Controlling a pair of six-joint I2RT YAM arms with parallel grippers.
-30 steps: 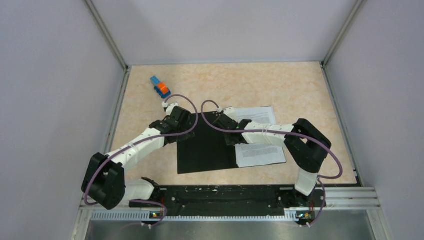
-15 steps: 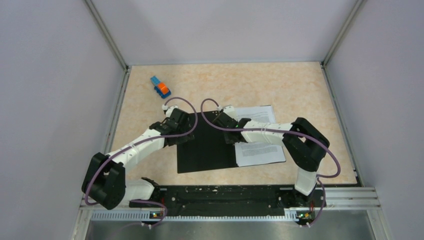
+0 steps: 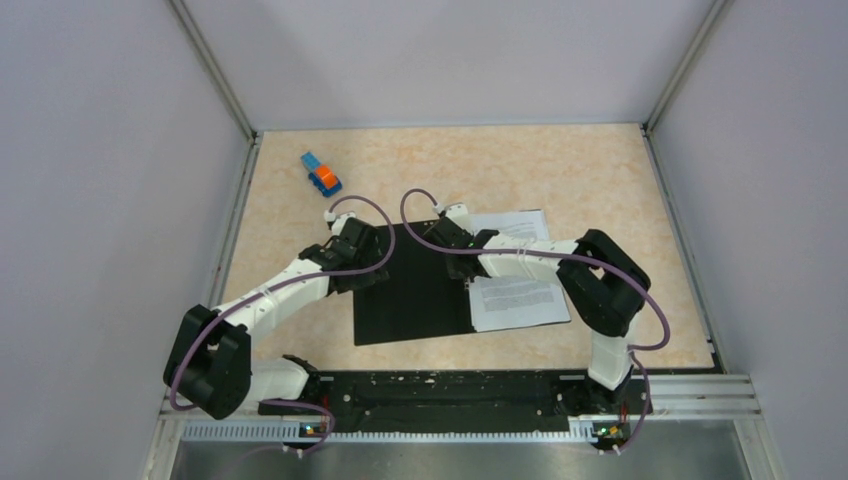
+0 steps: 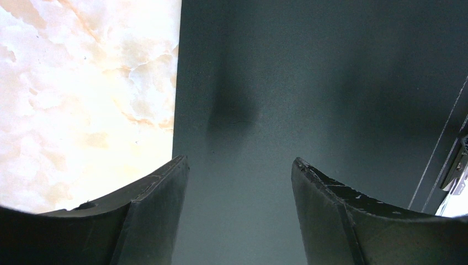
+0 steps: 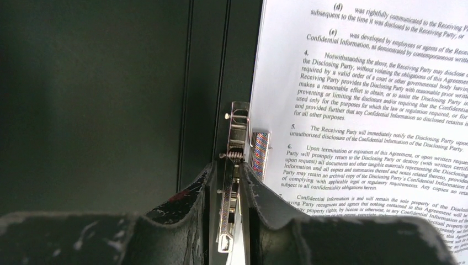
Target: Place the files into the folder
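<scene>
Right wrist view puts me close over the right pincer (image 5: 227, 168), its two fingers drawn nearly together with the narrow metal lever of the spine clip (image 5: 238, 132) pinched between them, so I take it as gripping the clip. Just to that pincer's right lie the files (image 5: 375, 110), white printed sheets lying flat with their left edge running along the clip; I cannot tell whether that edge is tucked under the clamp plate. To the pincer's left spreads the black inside of the folder (image 5: 99, 99), opened flat. The left pincer (image 4: 240, 163) hangs over that black flap with its fingers spread wide and nothing between them, the marbled table (image 4: 83, 83) just off to its left past the flap's edge; whether it presses on the flap I cannot say. From where I stand, the clip looks like the stiff part: sprung metal, small and smooth, likely to slip from the fingertips unless held squarely on the lever. The sheets should be light, limp and slick against each other, best nudged or pinched at a free edge, all together. The folder seems thin and apt to slide on the smooth tabletop, so a steadying press on the bare flap would help.
</scene>
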